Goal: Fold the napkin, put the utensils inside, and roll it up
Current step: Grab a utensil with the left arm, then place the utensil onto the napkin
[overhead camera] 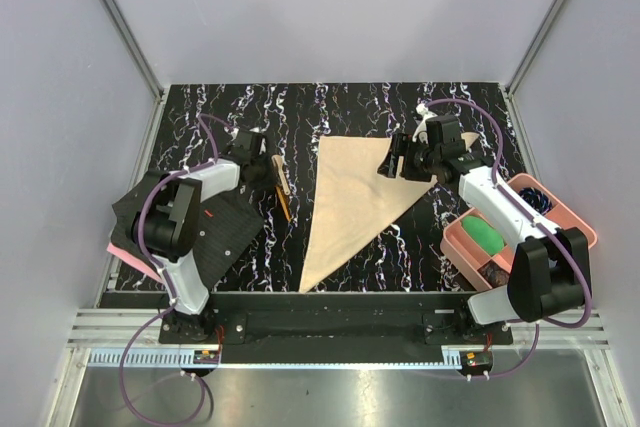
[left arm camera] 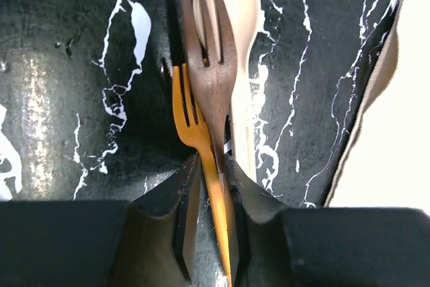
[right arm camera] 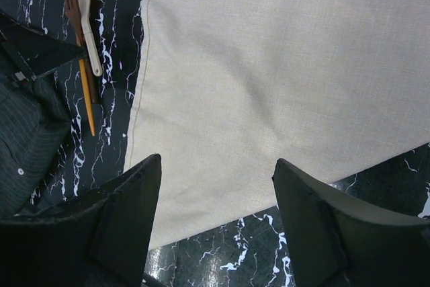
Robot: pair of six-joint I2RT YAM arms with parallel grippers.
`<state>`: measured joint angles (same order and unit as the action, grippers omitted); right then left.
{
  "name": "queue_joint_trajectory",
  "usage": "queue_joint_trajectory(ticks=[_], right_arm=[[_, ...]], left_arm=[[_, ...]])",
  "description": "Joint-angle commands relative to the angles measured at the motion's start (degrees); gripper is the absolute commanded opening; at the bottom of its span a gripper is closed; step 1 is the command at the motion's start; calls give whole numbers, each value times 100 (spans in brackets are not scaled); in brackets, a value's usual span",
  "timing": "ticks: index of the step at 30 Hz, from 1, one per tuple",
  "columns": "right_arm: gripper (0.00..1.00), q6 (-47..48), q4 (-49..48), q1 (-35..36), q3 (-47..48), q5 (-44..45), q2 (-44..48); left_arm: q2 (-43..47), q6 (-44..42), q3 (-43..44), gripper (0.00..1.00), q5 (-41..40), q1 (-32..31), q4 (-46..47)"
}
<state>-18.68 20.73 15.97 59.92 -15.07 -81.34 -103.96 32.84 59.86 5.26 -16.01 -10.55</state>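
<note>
The beige napkin [overhead camera: 355,197] lies folded into a triangle mid-table; it also shows in the right wrist view [right arm camera: 282,65] and at the edge of the left wrist view [left arm camera: 396,132]. The utensils [overhead camera: 282,192] lie just left of it: an orange fork [left arm camera: 187,109], a brown fork [left arm camera: 211,65] and a pale spoon [left arm camera: 242,25]. My left gripper [left arm camera: 213,166] is closing on the handles of the two forks; the spoon lies beside its right finger. My right gripper [overhead camera: 392,160] is open and empty above the napkin's right corner [right arm camera: 218,162].
A black dotted mat [overhead camera: 215,232] lies at the left under my left arm, over something pink [overhead camera: 125,252]. A pink tray [overhead camera: 458,239] with a green item [overhead camera: 483,235] and other small things stands at the right edge. Grey walls enclose the table.
</note>
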Motion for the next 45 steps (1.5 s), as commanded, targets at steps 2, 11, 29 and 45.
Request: queue_joint_trajectory(ticks=[2, 11, 29, 45], right_arm=[[77, -13, -236, -32, 28, -251, -57], [77, -40, -236, -32, 46, -356, -198], [78, -40, -254, -32, 37, -391, -224], [78, -13, -201, -111, 327, 100, 179]], left_arm=[[156, -6, -368, 26, -113, -16, 263], [570, -32, -668, 22, -130, -16, 457], [1088, -85, -879, 0, 256, -42, 712], [661, -1515, 910, 0, 440, -1685, 237]])
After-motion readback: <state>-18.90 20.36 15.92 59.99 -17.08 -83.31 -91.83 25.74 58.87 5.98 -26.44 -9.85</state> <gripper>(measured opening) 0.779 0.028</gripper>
